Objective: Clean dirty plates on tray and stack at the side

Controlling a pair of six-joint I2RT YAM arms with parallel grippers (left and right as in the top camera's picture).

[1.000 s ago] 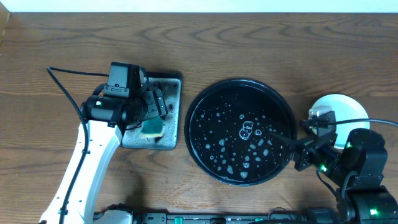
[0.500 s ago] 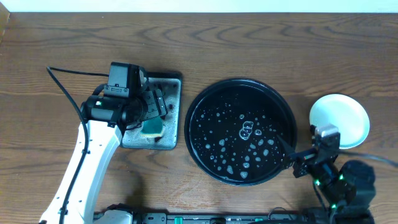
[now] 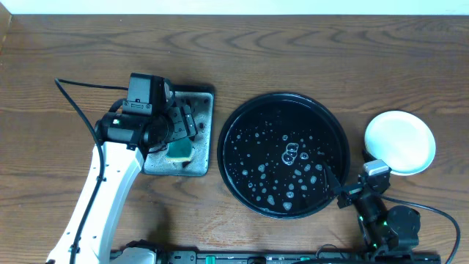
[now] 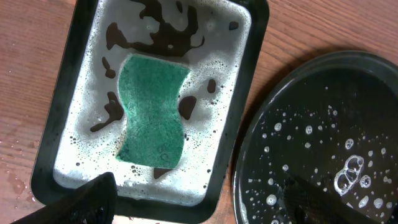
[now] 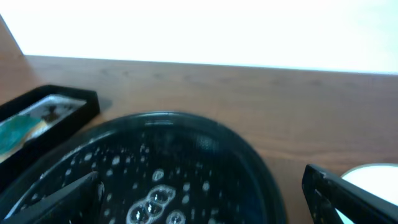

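Your plates [image 3: 400,143] sit in 1 pile on the tabletop [image 3: 308,51], just right of the tray [image 3: 222,154], which holds only bubbles. Pull your right hand [image 5: 200,177], wide open and empty, straight back, clear of both. It is farther from the pile than 1 second ago. Your left hand [image 4: 202,190], open too, has not moved.

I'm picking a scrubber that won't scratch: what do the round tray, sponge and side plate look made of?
Round tray: glossy black plastic, perhaps coated metal; it shines between soap bubbles. Sponge: green synthetic scouring foam or fibre, matte and rough-textured. Plate: smooth pale plastic by its even, soft sheen, though ceramic cannot be excluded.
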